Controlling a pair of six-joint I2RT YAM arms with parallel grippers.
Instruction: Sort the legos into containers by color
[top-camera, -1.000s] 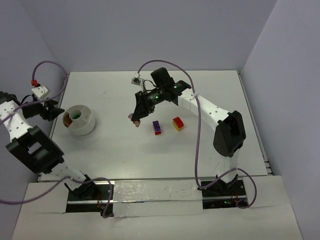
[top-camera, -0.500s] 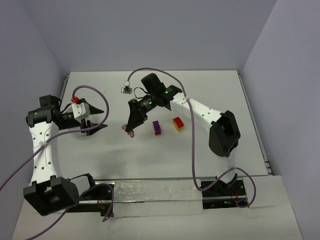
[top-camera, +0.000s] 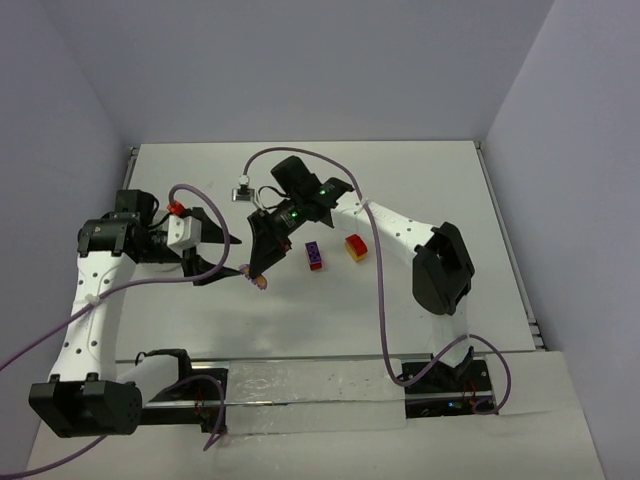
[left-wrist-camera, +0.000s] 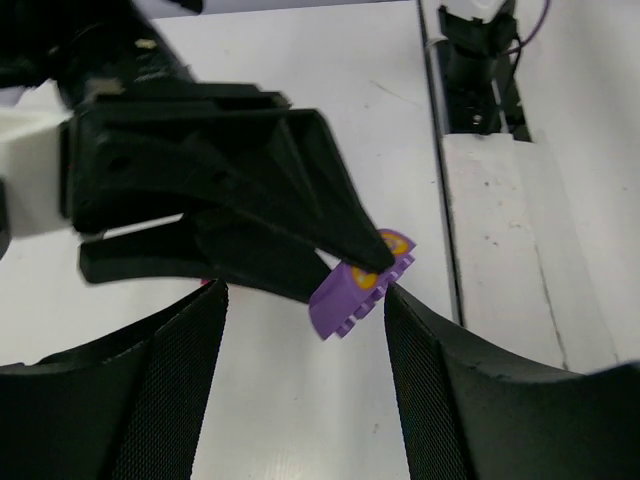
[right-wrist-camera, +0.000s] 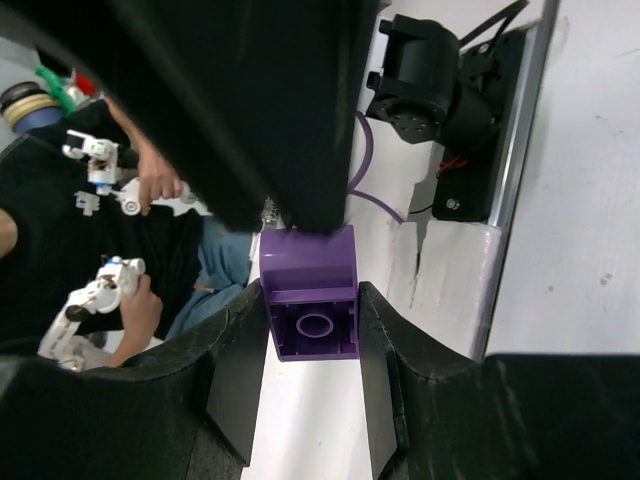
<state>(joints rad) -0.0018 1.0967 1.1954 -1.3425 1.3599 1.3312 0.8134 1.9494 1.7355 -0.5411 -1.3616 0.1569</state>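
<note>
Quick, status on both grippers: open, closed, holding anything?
Left gripper: open, holding nothing.
Right gripper: closed on a purple brick.

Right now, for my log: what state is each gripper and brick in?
right gripper: shut on the purple brick
purple brick: held in the air, clear of the table
left gripper: open, facing the brick, not touching it
purple-and-red brick: loose on the table
red-and-yellow brick: loose on the table
</note>
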